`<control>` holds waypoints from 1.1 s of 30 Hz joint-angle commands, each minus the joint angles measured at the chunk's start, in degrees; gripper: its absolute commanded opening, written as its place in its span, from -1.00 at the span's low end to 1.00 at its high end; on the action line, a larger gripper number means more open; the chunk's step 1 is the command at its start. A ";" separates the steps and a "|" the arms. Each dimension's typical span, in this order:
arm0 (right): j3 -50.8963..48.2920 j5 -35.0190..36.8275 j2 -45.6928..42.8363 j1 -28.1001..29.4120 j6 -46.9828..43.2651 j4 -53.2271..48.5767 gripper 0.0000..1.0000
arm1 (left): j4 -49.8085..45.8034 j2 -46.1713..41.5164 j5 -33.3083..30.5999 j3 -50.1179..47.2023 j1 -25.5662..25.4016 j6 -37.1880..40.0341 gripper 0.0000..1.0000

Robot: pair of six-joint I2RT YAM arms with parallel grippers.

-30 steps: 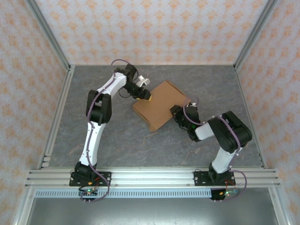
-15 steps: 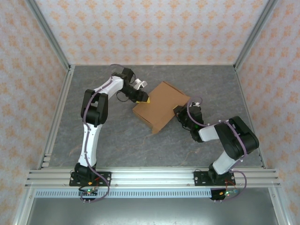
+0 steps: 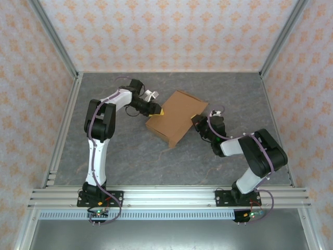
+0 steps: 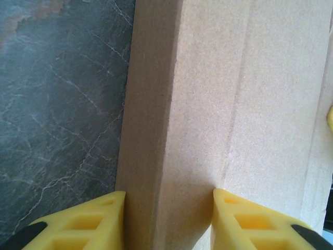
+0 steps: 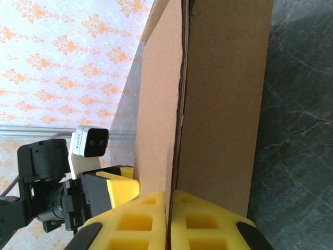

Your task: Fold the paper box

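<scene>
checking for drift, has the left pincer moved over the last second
Yes. In the top view the left pincer has shifted a little to the left, toward the left side rail, and slightly toward the near side.

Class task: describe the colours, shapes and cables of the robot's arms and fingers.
The left arm and right arm have white links with bulky black joints and thin purple cables alongside. The fingers are yellow blocks with hollow cells and black edges.

robot lab test cell: aluminium frame rails point(image 3: 166, 197), patterned panel walls point(image 3: 166, 31), grey marbled tabletop point(image 3: 135, 156).
</scene>
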 commanded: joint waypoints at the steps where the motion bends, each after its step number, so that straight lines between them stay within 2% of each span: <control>1: 2.78 -1.36 -3.36 0.25 -0.67 1.94 -0.85 | 0.01 -0.03 -4.11 -3.90 -0.25 -1.24 -0.20; 11: 5.76 -0.05 -11.61 0.95 -3.07 -10.38 -0.86 | 6.18 -4.28 -0.44 -11.00 -0.90 -4.20 -0.20; 17: 7.19 1.48 -14.56 1.84 -3.79 -16.56 -0.84 | 5.94 -4.46 -0.16 -11.94 -2.37 -3.48 -0.21; 33: 11.16 6.09 -20.70 4.31 -3.81 -25.48 -0.82 | 4.60 -4.12 1.07 -11.93 -4.52 -1.76 -0.22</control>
